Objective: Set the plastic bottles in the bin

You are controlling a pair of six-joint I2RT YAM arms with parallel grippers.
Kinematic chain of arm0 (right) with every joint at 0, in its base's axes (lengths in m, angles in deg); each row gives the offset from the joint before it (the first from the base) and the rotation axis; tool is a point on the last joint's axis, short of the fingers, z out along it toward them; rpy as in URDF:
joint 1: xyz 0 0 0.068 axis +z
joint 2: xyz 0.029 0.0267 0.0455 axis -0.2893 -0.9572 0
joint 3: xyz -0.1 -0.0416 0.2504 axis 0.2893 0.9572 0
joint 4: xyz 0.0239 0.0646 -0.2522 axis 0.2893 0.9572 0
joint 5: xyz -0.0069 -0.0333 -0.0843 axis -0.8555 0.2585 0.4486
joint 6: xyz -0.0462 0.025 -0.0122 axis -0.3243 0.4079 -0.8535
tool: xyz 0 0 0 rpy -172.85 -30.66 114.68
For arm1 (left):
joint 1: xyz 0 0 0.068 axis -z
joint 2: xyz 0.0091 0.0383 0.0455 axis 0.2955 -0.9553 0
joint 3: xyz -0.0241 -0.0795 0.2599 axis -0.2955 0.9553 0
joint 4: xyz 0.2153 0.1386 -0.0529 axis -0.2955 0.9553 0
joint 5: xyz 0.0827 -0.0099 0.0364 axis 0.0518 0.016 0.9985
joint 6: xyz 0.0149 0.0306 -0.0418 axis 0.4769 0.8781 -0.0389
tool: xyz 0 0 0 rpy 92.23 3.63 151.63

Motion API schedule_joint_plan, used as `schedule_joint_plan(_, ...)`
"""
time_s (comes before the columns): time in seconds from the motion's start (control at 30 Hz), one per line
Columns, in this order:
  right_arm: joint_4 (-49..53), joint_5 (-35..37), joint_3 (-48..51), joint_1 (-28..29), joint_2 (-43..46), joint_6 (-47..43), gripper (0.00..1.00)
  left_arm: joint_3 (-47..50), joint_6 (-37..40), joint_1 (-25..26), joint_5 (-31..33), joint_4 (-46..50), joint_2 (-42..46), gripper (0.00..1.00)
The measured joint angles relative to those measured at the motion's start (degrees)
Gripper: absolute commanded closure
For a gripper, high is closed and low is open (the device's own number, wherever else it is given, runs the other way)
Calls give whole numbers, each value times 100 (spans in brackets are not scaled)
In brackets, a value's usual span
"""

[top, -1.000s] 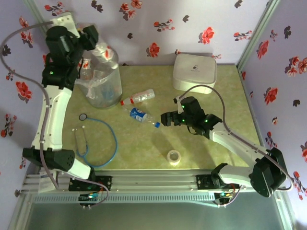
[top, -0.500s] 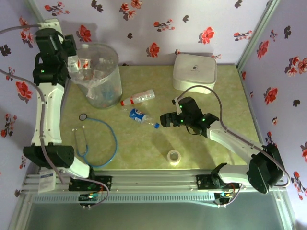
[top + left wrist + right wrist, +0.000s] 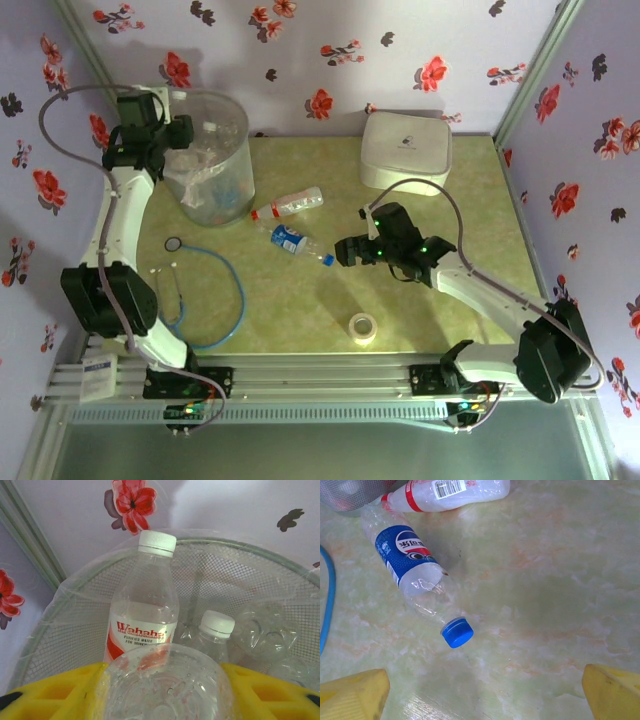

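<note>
R end effector (image 3: 339,250): jaws wide, nothing in them, low over the counter (image 3: 430,300).
Blue-label bottle (image 3: 412,565): flat on the counter, just ahead of the R end effector at abt 11 o'clock in the wrist view. Blue cap is nearest you. Long axis runs 5-to-11 and the jaws close 3-to-9, so it's only a bit off square. I'd judge you need a short reach fwd + a small wrist twist. R arm is far nearer than L.
Red-label bottle (image 3: 450,492): flat, just beyond the blue one, axis roughly 3-to-9.
L end effector (image 3: 176,133): at the bin's 9 o'clock rim, half-closed round a clear bottle (image 3: 167,680), base toward the cam.
Bin (image 3: 236,118): counter's 10 o'clock corner, several bottles already inside.
Vs 1 s ago: L arm lay across the bin's left side; its wrist now sits at the rim. R arm and both counter bottles are much as they were.
</note>
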Motion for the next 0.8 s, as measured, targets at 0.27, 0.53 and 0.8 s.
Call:
schedule_joint_plan(0.27, 0, 0, -42, 0, -120, 0, 1, 354, 24, 0, -96, -306, 153, 100)
schedule_joint_plan(0.53, -4, -2, -48, 0, -151, 4, 1, 584, 68, -7, -361, -538, 177, 100)
schedule_joint_plan(0.8, -2, -2, -48, 0, -146, 2, 1, 1207, 59, -4, -494, -507, 61, 89)
